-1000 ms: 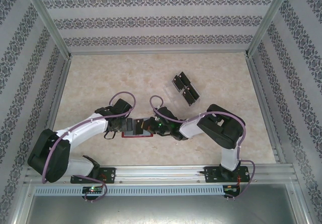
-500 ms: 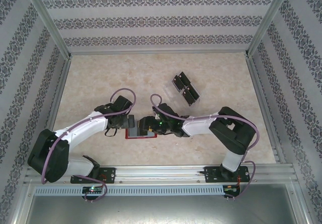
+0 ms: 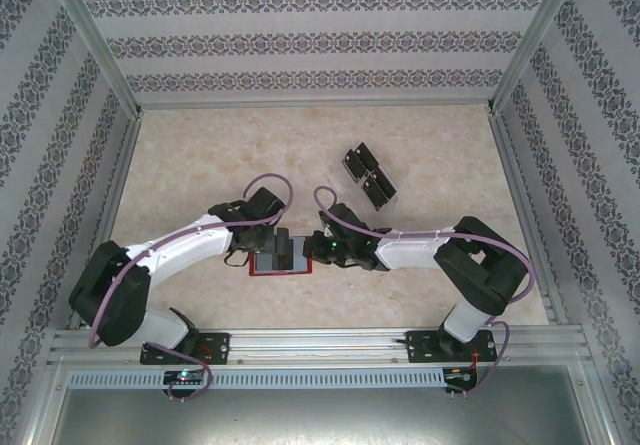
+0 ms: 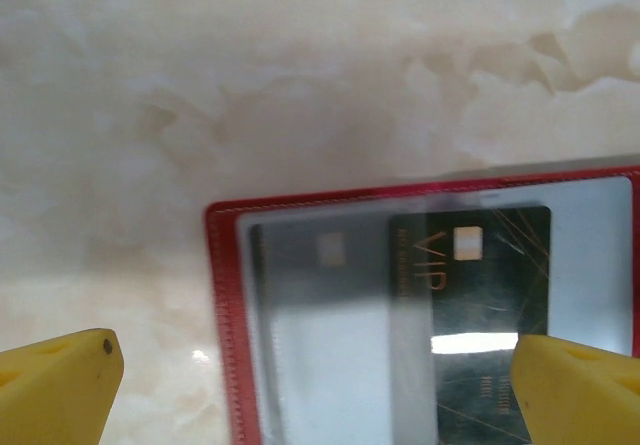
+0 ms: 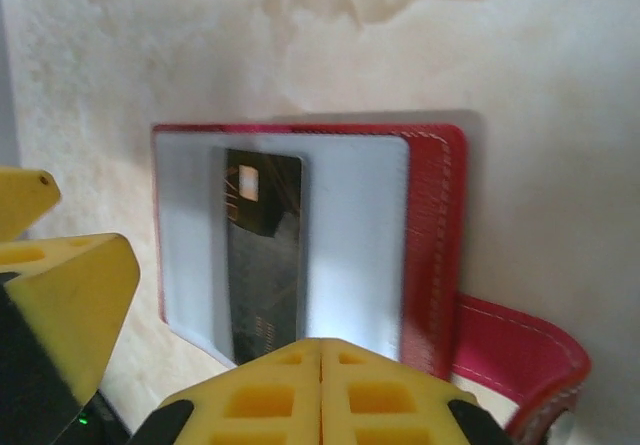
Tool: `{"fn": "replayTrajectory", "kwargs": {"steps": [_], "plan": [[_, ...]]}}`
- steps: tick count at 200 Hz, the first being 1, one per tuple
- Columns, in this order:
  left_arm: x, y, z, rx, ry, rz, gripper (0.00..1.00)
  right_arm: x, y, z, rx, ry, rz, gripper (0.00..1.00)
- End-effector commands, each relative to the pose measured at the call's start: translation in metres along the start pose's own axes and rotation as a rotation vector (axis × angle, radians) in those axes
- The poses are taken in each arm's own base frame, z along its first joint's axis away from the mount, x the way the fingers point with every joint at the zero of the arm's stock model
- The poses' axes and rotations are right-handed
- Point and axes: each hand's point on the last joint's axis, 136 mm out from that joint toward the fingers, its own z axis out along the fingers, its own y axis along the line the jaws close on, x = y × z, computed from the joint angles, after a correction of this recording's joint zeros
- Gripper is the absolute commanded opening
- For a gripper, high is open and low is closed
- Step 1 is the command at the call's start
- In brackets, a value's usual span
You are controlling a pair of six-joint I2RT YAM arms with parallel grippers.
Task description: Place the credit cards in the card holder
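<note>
The dark-red card holder [image 3: 262, 270] lies open on the table between both arms, its grey-blue pockets [image 4: 330, 365] facing up. A black VIP credit card [image 4: 490, 285] sits partly inside a pocket, also seen as the credit card [image 5: 262, 265]. My left gripper [image 3: 281, 249] hovers open over the holder, its yellow fingers [image 4: 60, 385] straddling it. My right gripper [image 5: 320, 353] is shut with nothing between its tips, at the holder's right edge, to the right of the card. More black credit cards [image 3: 368, 177] lie further back on the right.
The spare cards rest in a clear plastic tray [image 3: 342, 179] behind the right arm. The holder's red snap tab [image 5: 520, 355] sticks out to the right of my right gripper. Patterned walls and metal rails [image 3: 300, 337] enclose the table.
The right gripper opened, let the card go in the holder, drew back to the right and shut again. The left arm shifted right, over the holder.
</note>
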Motion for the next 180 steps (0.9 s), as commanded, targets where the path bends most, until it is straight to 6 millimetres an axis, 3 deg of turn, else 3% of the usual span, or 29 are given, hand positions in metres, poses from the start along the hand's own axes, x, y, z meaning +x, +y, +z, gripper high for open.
{"fn": "replayTrajectory", "kwargs": {"steps": [1,79,132,180], "plan": [[-0.003,-0.016,0.002,0.008,-0.009,0.005,1.00,0.001,-0.022,0.006,0.047,-0.002,0.010,0.03],[0.004,-0.042,0.019,0.006,0.005,0.054,1.00,0.007,-0.038,0.013,0.066,0.004,0.035,0.00],[0.009,-0.042,0.033,-0.016,0.025,0.058,1.00,0.011,-0.046,0.015,0.078,0.009,0.052,0.00],[0.011,-0.023,0.032,-0.105,0.022,0.060,1.00,0.012,-0.051,0.016,0.099,0.008,0.062,0.00]]}}
